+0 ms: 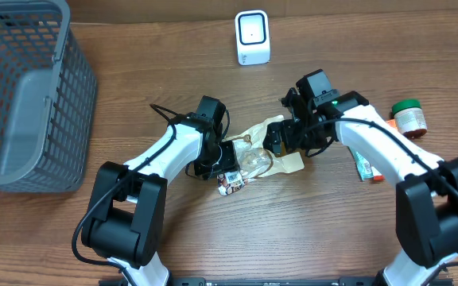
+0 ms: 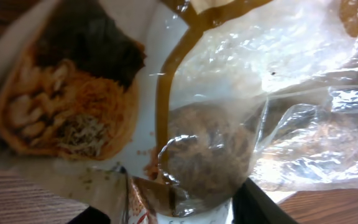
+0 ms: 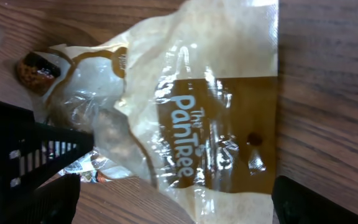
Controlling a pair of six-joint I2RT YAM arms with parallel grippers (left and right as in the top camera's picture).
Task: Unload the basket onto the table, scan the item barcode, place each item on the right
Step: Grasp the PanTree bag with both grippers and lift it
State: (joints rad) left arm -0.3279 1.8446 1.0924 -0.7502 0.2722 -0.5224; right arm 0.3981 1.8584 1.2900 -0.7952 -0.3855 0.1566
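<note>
The snack bag (image 1: pixel 283 162) lies centre, basket (image 1: pixel 22 95) well left, jar (image 1: pixel 409 117) right, scanner (image 1: pixel 253 37) behind.

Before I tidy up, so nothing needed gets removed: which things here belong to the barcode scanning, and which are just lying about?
Belongs to the job: snack bag, white scanner.
Lying about: grey basket, green-lidded jar, small packet near the jar.

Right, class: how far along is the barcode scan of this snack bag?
Done: the approach to the snack bag mid-table. In hand: the left gripper has the bag's end between its fingers, grip unclear; the right gripper stands open over it. Left: lifting the bag and showing its barcode to the white scanner, which stands apart near the far edge.
</note>
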